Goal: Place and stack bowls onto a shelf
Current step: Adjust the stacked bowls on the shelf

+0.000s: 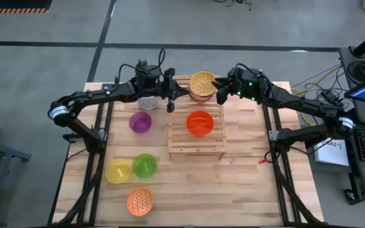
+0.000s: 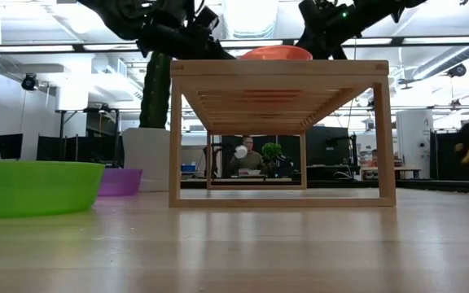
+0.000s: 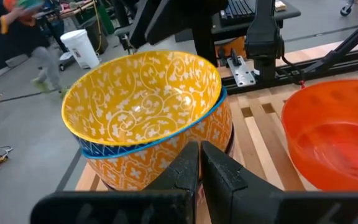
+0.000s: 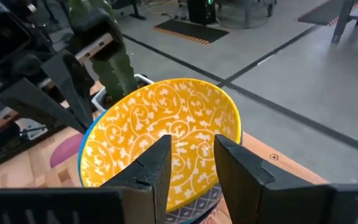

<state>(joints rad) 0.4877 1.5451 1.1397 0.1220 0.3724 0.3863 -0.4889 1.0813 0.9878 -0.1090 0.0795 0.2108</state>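
I take the light wooden slatted shelf (image 1: 197, 143) in the middle of the table as my landmark. At its far end stands a stack of bowls, and the top one is a yellow bowl with a white scroll pattern (image 1: 202, 82). Under it I see the thin blue rim of a second bowl (image 3: 160, 140), and below that an outer bowl in orange with a different white pattern.

My left gripper (image 1: 170, 103) is at the far left corner of the shelf, just beside this stack. From my left wrist its two dark fingers (image 3: 180, 169) lie pressed together, so this hand is clenched and holds nothing. My right gripper (image 1: 221, 95) is at the far right corner of the shelf, also beside the stack. Its fingers (image 4: 156, 164) stand apart with a gap between them, and the yellow patterned bowl shows through this gap; the hand is released and grasps nothing.

On the shelf, nearer to the middle, sits a red-orange translucent bowl (image 1: 199, 123), apart from the stack.

To the left of the shelf a purple translucent bowl (image 1: 140, 122) stands on the table. Further to the near left of the shelf are a green bowl (image 1: 144, 165) and a yellow translucent bowl (image 1: 118, 171), touching each other, and nearest of all an orange lattice-patterned bowl (image 1: 139, 201).
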